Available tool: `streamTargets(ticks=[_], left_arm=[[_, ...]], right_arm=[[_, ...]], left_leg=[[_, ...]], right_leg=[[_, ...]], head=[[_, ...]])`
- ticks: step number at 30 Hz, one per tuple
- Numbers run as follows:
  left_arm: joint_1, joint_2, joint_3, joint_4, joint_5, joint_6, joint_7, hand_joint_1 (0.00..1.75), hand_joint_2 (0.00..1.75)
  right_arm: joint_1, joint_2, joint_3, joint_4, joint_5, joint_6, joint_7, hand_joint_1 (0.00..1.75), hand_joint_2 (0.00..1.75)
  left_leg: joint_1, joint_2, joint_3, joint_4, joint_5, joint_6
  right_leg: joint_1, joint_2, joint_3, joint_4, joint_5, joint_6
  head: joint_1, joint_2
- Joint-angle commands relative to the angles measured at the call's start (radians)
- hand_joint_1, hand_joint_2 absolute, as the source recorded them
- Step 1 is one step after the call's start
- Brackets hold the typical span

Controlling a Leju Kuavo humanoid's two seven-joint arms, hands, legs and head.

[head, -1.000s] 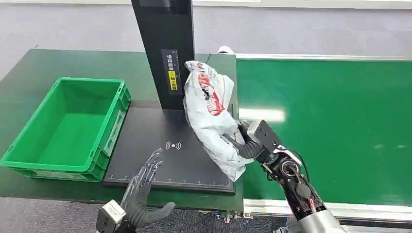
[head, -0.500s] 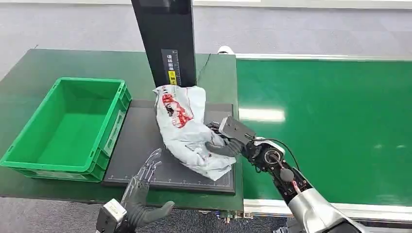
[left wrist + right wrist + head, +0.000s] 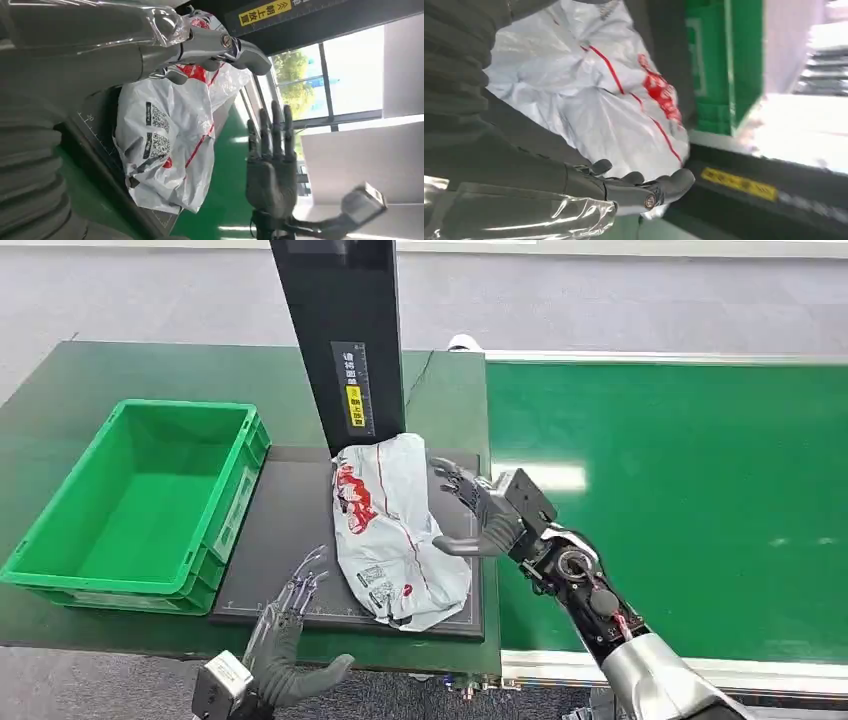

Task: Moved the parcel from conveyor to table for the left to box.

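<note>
The parcel (image 3: 395,528), a crumpled white plastic bag with red print, lies flat on the black scanning pad (image 3: 290,530) on the table. My right hand (image 3: 482,515) is just to its right with fingers spread; its thumb is at the bag's edge and it holds nothing. My left hand (image 3: 288,632) is open at the table's front edge, its fingertips over the pad's front left corner, short of the parcel. The left wrist view shows the parcel (image 3: 170,135), my left hand (image 3: 150,47) close over it and my right hand (image 3: 270,170) beyond it. In the right wrist view, the parcel (image 3: 599,100) lies beyond my right hand (image 3: 624,192).
An empty green box (image 3: 140,495) stands on the table left of the pad, also seen as the box (image 3: 724,65). A black pillar (image 3: 345,340) rises behind the pad, close to the parcel's far end. The green conveyor (image 3: 680,500) runs along the right.
My right hand carried the parcel left from the conveyor's edge, laid it down on the pad and let go, fingers spreading. My left hand has hardly moved.
</note>
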Motion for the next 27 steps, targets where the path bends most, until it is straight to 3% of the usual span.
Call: streamTargets(ticks=[1, 4, 6, 9, 14, 18, 27], left_arm=[[-0.015, 0.025, 0.019, 0.030, 0.009, 0.014, -0.003, 0.00, 1.75], [0.002, 0.033, 0.041, -0.017, -0.022, 0.061, -0.011, 0.00, 1.75], [0.015, 0.026, 0.057, -0.081, -0.168, 0.180, 0.005, 0.00, 1.75], [-0.016, 0.019, 0.044, -0.098, -0.301, 0.249, 0.041, 0.00, 1.75], [-0.147, 0.020, -0.020, -0.013, -0.417, 0.303, 0.105, 0.00, 1.75], [-0.379, 0.009, -0.114, 0.237, -0.533, 0.279, 0.225, 0.00, 1.75], [-0.639, -0.049, -0.205, 0.662, -0.635, 0.257, 0.267, 0.00, 1.75]], right_arm=[[0.206, -0.012, -0.222, -0.359, -0.149, -0.067, -0.058, 0.00, 1.75], [0.360, 0.028, -0.321, -0.582, -0.226, -0.090, -0.075, 0.00, 1.75], [0.500, 0.074, -0.382, -0.738, -0.235, -0.096, -0.074, 0.00, 1.75], [0.577, 0.129, -0.415, -0.790, -0.221, -0.097, -0.074, 0.00, 1.75], [0.602, 0.180, -0.442, -0.779, -0.192, -0.092, -0.065, 0.00, 1.75], [0.578, 0.225, -0.490, -0.727, -0.196, -0.076, -0.033, 0.00, 1.75], [0.552, 0.234, -0.521, -0.697, -0.217, -0.063, -0.002, 0.00, 1.75]], left_leg=[[0.000, -0.002, 0.000, -0.001, 0.000, 0.000], [0.000, -0.004, 0.003, -0.005, 0.001, 0.000], [0.001, -0.003, 0.001, -0.002, 0.000, -0.001], [0.001, -0.006, 0.000, -0.002, -0.001, -0.001], [0.000, -0.008, -0.002, -0.001, 0.001, 0.000], [0.000, -0.012, -0.002, -0.002, 0.004, 0.000], [0.000, -0.006, 0.001, -0.001, 0.004, 0.000]], right_leg=[[0.000, -0.002, 0.001, -0.001, 0.000, 0.000], [0.000, -0.004, 0.004, -0.004, 0.000, -0.001], [0.001, -0.003, 0.001, -0.002, -0.001, -0.001], [0.002, -0.004, 0.002, -0.002, -0.002, -0.001], [0.001, -0.006, 0.000, -0.001, -0.001, -0.001], [0.000, -0.010, 0.000, -0.001, 0.000, -0.001], [0.000, -0.005, 0.002, -0.001, 0.003, -0.002]], head=[[0.000, 0.000], [0.000, 0.000], [0.000, 0.000], [0.000, 0.000], [0.000, 0.000], [0.000, 0.000], [0.000, 0.000]])
